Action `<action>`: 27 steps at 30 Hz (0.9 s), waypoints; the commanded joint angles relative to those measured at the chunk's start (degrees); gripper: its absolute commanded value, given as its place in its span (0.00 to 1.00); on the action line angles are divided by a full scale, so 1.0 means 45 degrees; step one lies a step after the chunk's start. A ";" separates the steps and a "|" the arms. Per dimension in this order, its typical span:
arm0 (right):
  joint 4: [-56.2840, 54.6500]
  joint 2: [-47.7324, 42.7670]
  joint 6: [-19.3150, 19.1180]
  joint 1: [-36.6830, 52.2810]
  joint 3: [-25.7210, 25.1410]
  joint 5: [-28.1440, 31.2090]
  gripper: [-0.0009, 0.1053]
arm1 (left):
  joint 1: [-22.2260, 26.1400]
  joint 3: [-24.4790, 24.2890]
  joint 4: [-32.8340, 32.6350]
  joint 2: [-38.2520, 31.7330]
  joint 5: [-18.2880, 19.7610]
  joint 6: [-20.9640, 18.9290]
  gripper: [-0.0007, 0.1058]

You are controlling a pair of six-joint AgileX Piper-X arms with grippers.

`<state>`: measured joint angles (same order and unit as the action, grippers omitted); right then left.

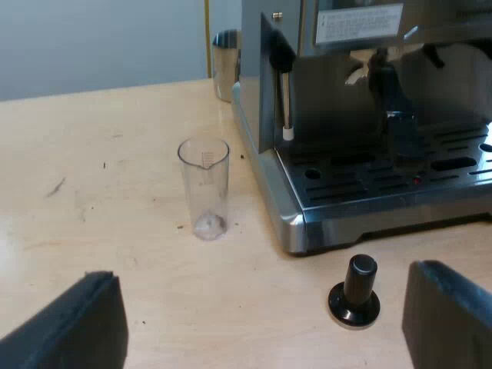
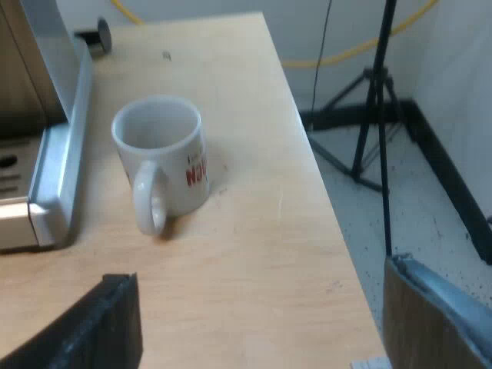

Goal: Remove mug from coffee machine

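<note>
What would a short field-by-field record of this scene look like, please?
mug: upright on the table, beside the espresso machine base, off the drip tray
measuring glass: upright on the table near the machine's corner, apart from it
tamper: black knob, standing on the table at the machine's front
metal jug: on the table beyond the machine's side
left hand: open, holding nothing, near the tamper
right hand: open, holding nothing, apart from the mug
task state: mug appears already off the machine
</note>
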<state>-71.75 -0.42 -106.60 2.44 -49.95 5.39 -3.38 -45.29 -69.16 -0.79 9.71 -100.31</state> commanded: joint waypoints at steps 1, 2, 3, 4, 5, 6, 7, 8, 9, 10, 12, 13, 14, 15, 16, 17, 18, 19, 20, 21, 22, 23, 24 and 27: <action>-0.0056 -0.0626 0.0033 -0.0026 0.0171 -0.0114 0.63 | 0.0008 -0.0062 0.0057 -0.0496 -0.0007 0.0014 0.82; 0.0011 -0.0626 0.0033 -0.0026 0.0342 -0.0114 0.63 | 0.0008 0.0012 0.0129 -0.0496 -0.0007 0.0041 0.82; 0.0018 -0.0626 0.0033 -0.0026 0.0420 -0.0114 0.63 | 0.0008 0.0066 0.0178 -0.0496 -0.0006 0.0050 0.82; 0.0148 -0.0626 0.0033 -0.0026 0.0641 -0.0188 0.63 | 0.0008 0.0239 0.0359 -0.0496 -0.0030 0.0045 0.82; 0.0264 -0.0626 0.0067 -0.0026 0.0843 -0.0323 0.63 | 0.0008 0.0440 0.0593 -0.0496 -0.0028 0.0045 0.82; 0.0328 -0.0626 0.0193 -0.0026 0.0955 -0.0456 0.63 | 0.0008 0.0569 0.0803 -0.0496 -0.0028 0.0045 0.82; 0.0409 -0.0599 0.0463 -0.0026 0.1134 -0.0688 0.63 | 0.0008 0.0788 0.1026 -0.0496 -0.0028 0.0045 0.82; 0.0571 -0.0599 0.0757 -0.0026 0.1355 -0.0956 0.63 | 0.0008 0.1050 0.1363 -0.0496 -0.0028 0.0045 0.82; 0.0615 -0.0599 0.0824 -0.0026 0.1455 -0.1046 0.63 | 0.0008 0.1180 0.1554 -0.0496 -0.0028 0.0045 0.82; 0.0734 -0.0599 0.0948 -0.0026 0.1593 -0.1198 0.63 | 0.0008 0.1428 0.1940 -0.0496 -0.0028 0.0045 0.82; 0.0886 -0.0599 0.0994 -0.0026 0.1962 -0.1279 0.63 | 0.0008 0.1769 0.2404 -0.0496 -0.0028 0.0045 0.82; 0.0954 -0.0599 0.0994 -0.0026 0.2138 -0.1198 0.63 | 0.0008 0.1966 0.2645 -0.0496 -0.0028 0.0045 0.82; 0.1017 -0.0599 0.0994 -0.0026 0.2344 -0.1198 0.63 | 0.0008 0.2208 0.2931 -0.0496 -0.0028 0.0045 0.82; 0.1051 -0.0599 0.0994 -0.0026 0.2453 -0.1198 0.63 | 0.0008 0.2326 0.3089 -0.0496 -0.0028 0.0045 0.82; 0.1089 -0.0599 0.0994 -0.0026 0.2625 -0.1198 0.63 | 0.0008 0.2506 0.3190 -0.0496 -0.0028 0.0045 0.82; 0.1129 -0.0599 0.0994 -0.0026 0.2829 -0.1198 0.63 | 0.0008 0.2696 0.3222 -0.0473 -0.0028 0.0045 0.82; 0.1135 -0.0599 0.0994 -0.0026 0.2964 -0.1198 0.63 | 0.0008 0.2780 0.3222 -0.0472 -0.0028 0.0045 0.82; 0.1138 -0.0599 0.0994 -0.0026 0.3125 -0.1198 0.63 | 0.0008 0.2956 0.3219 -0.0473 -0.0028 0.0045 0.82; 0.1138 -0.0599 0.0994 -0.0026 0.3313 -0.1198 0.63 | 0.0008 0.3121 0.3219 -0.0473 -0.0028 0.0045 0.82; 0.1138 -0.0599 0.0994 -0.0026 0.3414 -0.1198 0.63 | 0.0008 0.3196 0.3196 -0.0473 -0.0028 0.0045 0.82; 0.1138 -0.0599 0.0994 -0.0026 0.3580 -0.1198 0.63 | 0.0008 0.3332 0.3168 -0.0473 -0.0028 0.0045 0.82; 0.1138 -0.0599 0.0968 -0.0026 0.3713 -0.1198 0.63 | 0.0008 0.3424 0.3147 -0.0473 -0.0028 0.0045 0.82; 0.1174 -0.0599 0.0974 -0.0026 0.3794 -0.1198 0.63 | 0.0008 0.3483 0.3157 -0.0473 -0.0028 0.0045 0.82; 0.1487 -0.0599 0.0969 -0.0026 0.3828 -0.1198 0.63 | 0.0008 0.3650 0.3157 -0.0473 -0.0028 0.0045 0.82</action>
<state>-65.94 -0.31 -101.99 2.44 -32.26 0.00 -3.38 -28.75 -55.98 -0.69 9.71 -100.13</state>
